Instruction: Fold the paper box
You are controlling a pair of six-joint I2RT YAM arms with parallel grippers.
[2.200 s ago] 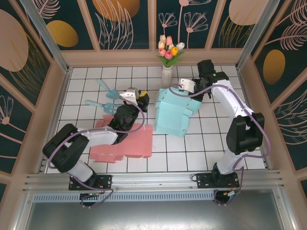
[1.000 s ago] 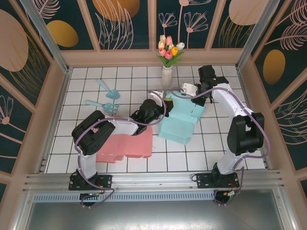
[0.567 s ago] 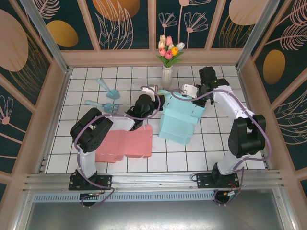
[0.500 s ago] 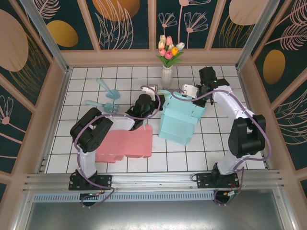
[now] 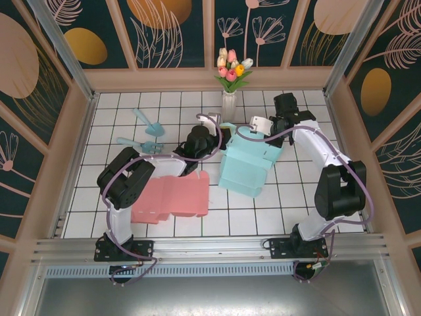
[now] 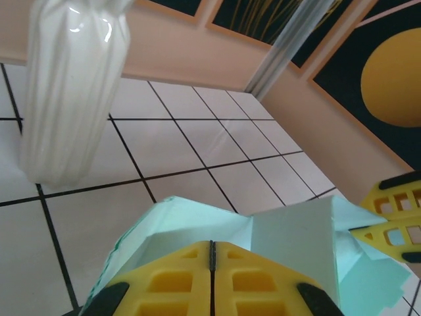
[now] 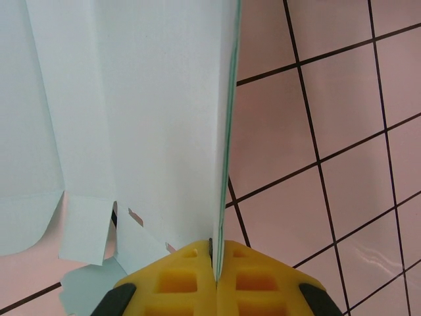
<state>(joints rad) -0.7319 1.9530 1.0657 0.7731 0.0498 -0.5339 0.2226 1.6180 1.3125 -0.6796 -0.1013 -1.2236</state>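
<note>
Jaws of your right gripper [image 7: 212,245] are clamping a thin wall of the teal paper box [image 5: 245,163], which is sitting half-raised mid-table, just in front of the vase [image 5: 228,104]. Your left gripper [image 6: 212,247], jaws together, is nosing at its far-left flap. You're forming the walls, I judge. Next you're looking at pressing that flap inward while the right is bracing.

No legible text, no labels (wall panels [image 5: 171,26] merely floral)

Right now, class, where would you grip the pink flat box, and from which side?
Probably the right edge of the pink flat box, approached low from the right: it lies flat on the tiles, leaving only thin edges to pinch.
</note>
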